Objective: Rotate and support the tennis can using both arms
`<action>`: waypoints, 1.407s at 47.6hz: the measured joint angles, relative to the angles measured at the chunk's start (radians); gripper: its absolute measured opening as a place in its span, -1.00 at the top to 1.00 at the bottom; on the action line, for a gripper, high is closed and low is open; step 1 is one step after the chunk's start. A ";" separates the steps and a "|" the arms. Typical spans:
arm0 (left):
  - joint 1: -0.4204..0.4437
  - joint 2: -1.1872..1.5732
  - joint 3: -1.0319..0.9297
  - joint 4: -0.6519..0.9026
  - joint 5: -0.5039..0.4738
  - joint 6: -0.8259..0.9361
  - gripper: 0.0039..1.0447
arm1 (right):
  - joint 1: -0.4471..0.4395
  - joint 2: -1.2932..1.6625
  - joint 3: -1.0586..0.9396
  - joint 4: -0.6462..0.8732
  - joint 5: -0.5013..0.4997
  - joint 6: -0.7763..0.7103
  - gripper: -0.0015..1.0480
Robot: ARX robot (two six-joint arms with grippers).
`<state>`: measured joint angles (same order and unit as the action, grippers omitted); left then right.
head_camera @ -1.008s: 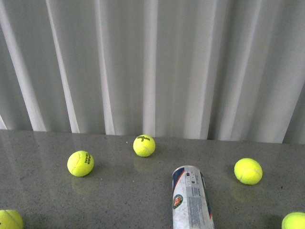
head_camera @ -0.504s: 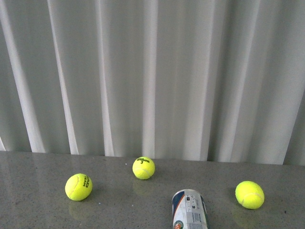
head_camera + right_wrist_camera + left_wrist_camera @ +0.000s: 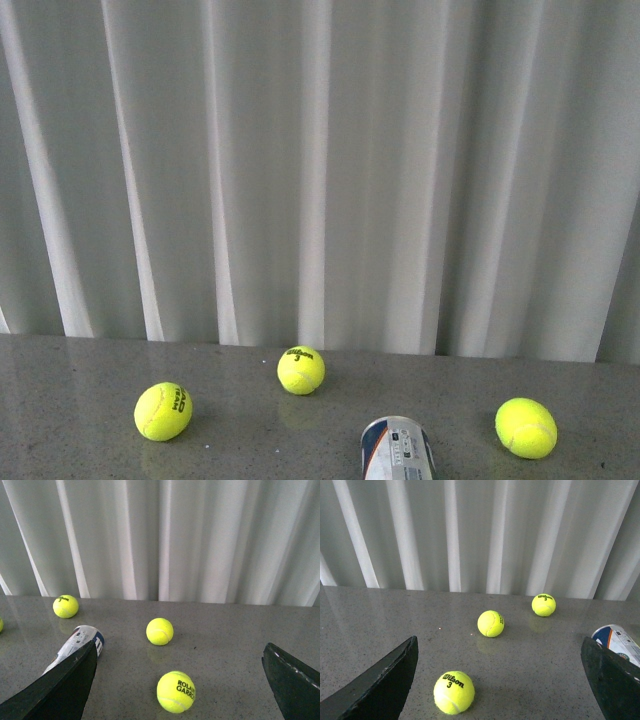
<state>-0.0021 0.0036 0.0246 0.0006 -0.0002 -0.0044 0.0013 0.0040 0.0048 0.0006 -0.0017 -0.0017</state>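
My front view has swung upward. The tennis can (image 3: 398, 450) lies on its side on the table (image 3: 70, 370), its far end pointing at 12 o'clock toward the curtain (image 3: 320, 170). It has slid down to the 6 o'clock edge of that view, and only its far end is showing. A second ago I saw much more of its length, plus two more balls at the near corners at 7 and 5 o'clock; those have dropped out of sight. The three balls I can see, the left ball (image 3: 163, 411), the Wilson ball (image 3: 301, 370) and the right ball (image 3: 526, 427), sit lower too, and the curtain fills more of the picture. The balls and can keep the same spacing, so I judge that the camera shifted and they did not.

I reckon the front view will be of little use for placing a grip, so the wrist views must guide me.

My left jaws are spread wide, with nothing between their fingers (image 3: 380, 685), and the can shows just beside one of them. My right jaws are equally wide and empty. One of their fingers (image 3: 60, 685) overlaps the can in that view, though I cannot tell whether it touches. The can lies between my two arms, not yet gripped or supported.
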 joint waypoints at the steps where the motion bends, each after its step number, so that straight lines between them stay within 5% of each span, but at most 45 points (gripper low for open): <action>1: 0.000 0.000 0.000 0.000 0.000 0.000 -0.88 | 0.000 0.000 0.000 0.000 0.000 0.000 -0.87; 7: 0.000 0.000 0.000 0.000 0.000 0.000 -0.88 | -0.005 0.006 0.002 -0.010 -0.018 0.006 -0.87; 14: 0.000 0.000 0.000 0.000 0.000 0.000 -0.88 | -0.150 0.313 0.148 -0.174 -0.320 0.097 -0.87; 18: 0.000 0.000 0.000 0.000 -0.001 0.000 -0.88 | -0.135 0.571 0.251 -0.108 -0.298 0.108 -0.87; 25: 0.000 0.000 0.000 0.000 0.000 0.000 -0.88 | 0.017 0.932 0.385 -0.051 -0.208 0.100 -0.87; 38: 0.000 0.000 0.000 0.000 0.000 0.000 -0.88 | 0.219 1.547 0.727 0.008 -0.192 0.164 -0.87; 67: 0.000 0.000 0.000 0.000 0.000 0.000 -0.88 | 0.333 2.004 1.061 -0.026 -0.135 0.298 -0.87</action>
<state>-0.0021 0.0032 0.0246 0.0006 -0.0006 -0.0044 0.3340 2.0083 1.0660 -0.0257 -0.1371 0.2966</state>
